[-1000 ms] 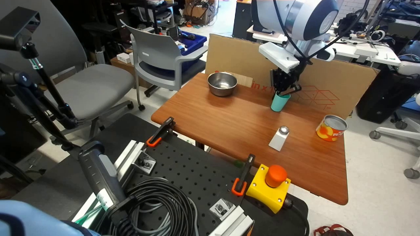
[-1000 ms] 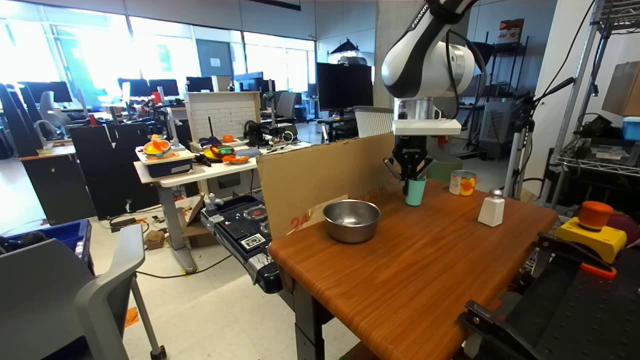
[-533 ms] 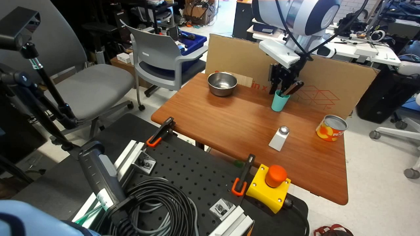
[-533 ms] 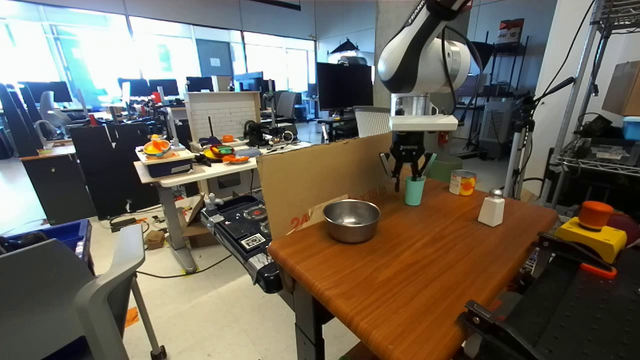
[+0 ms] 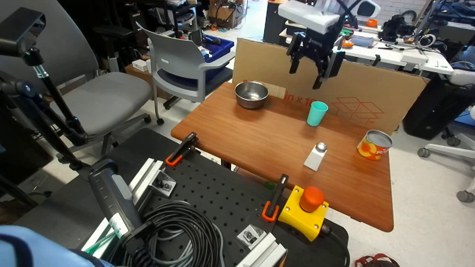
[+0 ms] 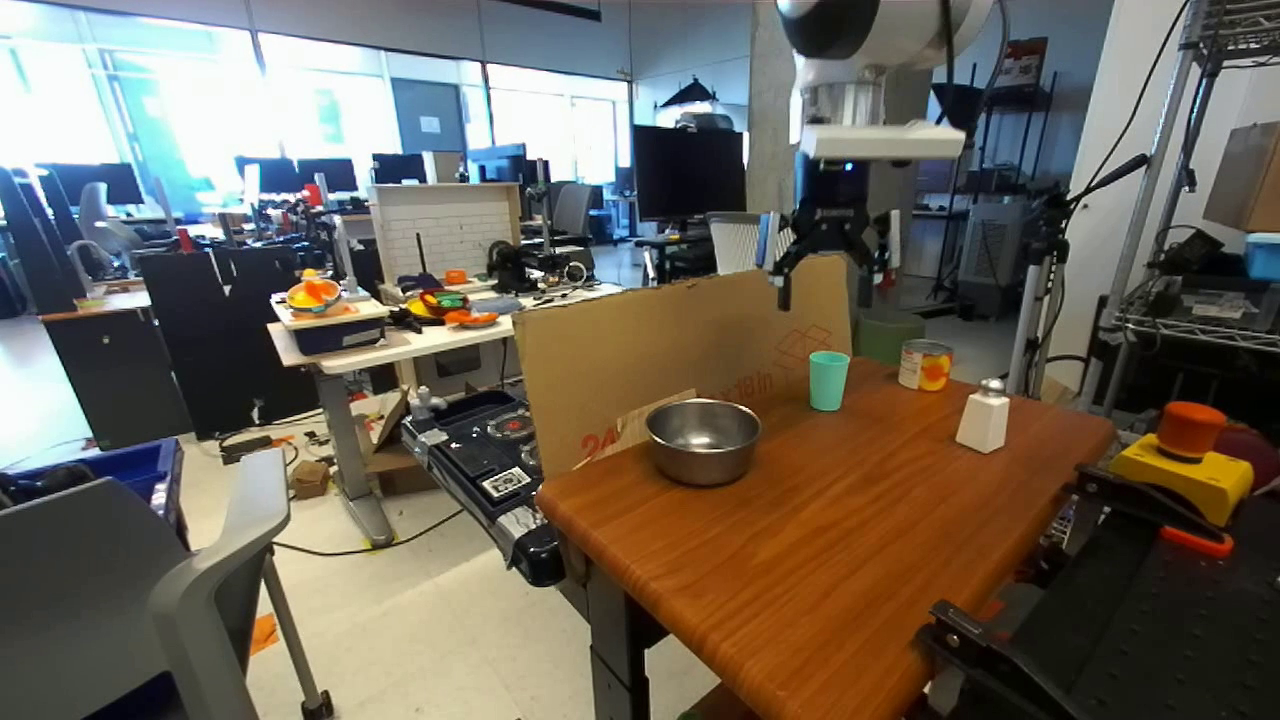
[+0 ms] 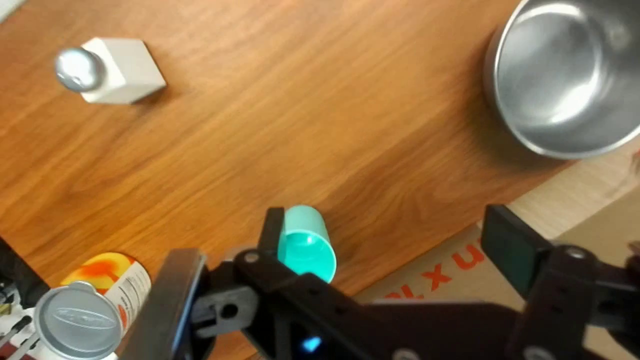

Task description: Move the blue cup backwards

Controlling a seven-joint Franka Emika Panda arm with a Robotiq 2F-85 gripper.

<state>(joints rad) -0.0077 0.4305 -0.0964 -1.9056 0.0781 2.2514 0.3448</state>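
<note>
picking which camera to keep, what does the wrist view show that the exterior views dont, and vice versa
Only the wrist view: a clear oval outline on the lid of the can. Only the exterior views: the yellow box and a gray chair. Shared: that can, the blue cup on the table, the metal bowl, the white shaker, the red-lettered cardboard, and the open gripper.
</note>
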